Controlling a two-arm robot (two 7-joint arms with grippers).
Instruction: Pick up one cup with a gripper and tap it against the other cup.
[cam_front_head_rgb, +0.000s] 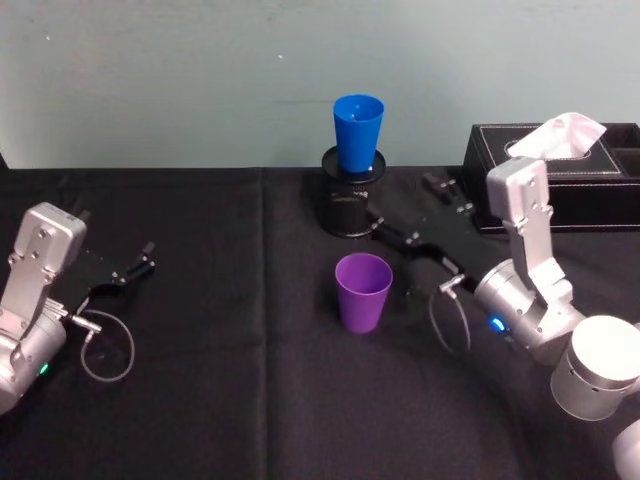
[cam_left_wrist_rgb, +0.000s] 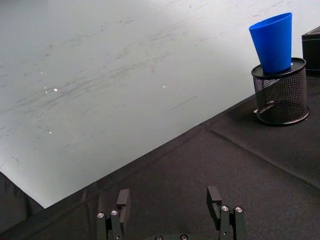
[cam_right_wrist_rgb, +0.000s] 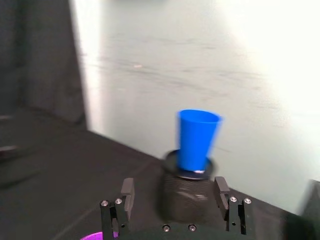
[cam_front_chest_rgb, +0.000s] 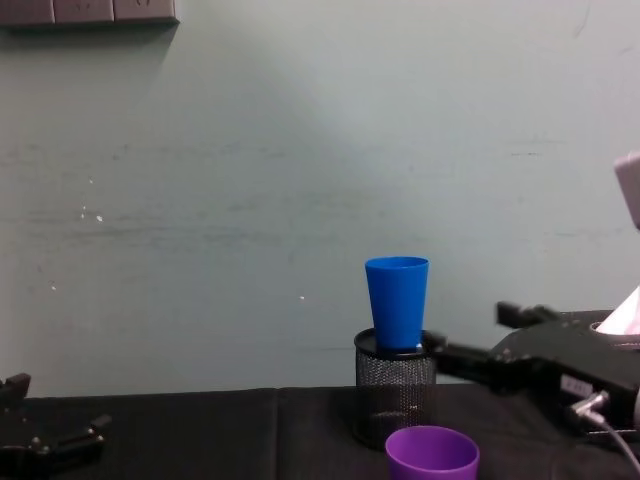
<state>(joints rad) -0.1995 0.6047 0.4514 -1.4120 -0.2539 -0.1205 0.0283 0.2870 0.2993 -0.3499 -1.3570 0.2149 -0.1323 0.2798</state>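
The purple cup (cam_front_head_rgb: 362, 291) stands upright on the black cloth, its rim showing low in the chest view (cam_front_chest_rgb: 432, 453). Behind it the blue cup (cam_front_head_rgb: 358, 132) sits upright on top of an upturned black wire-mesh pen pot (cam_front_head_rgb: 350, 205). My right gripper (cam_front_head_rgb: 405, 205) is open and holds nothing, just right of the pot and behind the purple cup. Its wrist view looks between its fingers (cam_right_wrist_rgb: 127, 192) at the pot (cam_right_wrist_rgb: 187, 195) and the blue cup (cam_right_wrist_rgb: 197, 141). My left gripper (cam_front_head_rgb: 135, 265) rests open far to the left (cam_left_wrist_rgb: 169, 200).
A black tissue box (cam_front_head_rgb: 560, 170) with a white tissue stands at the back right, close behind the right arm. A pale wall runs along the table's far edge. Black cloth lies bare between the left gripper and the cups.
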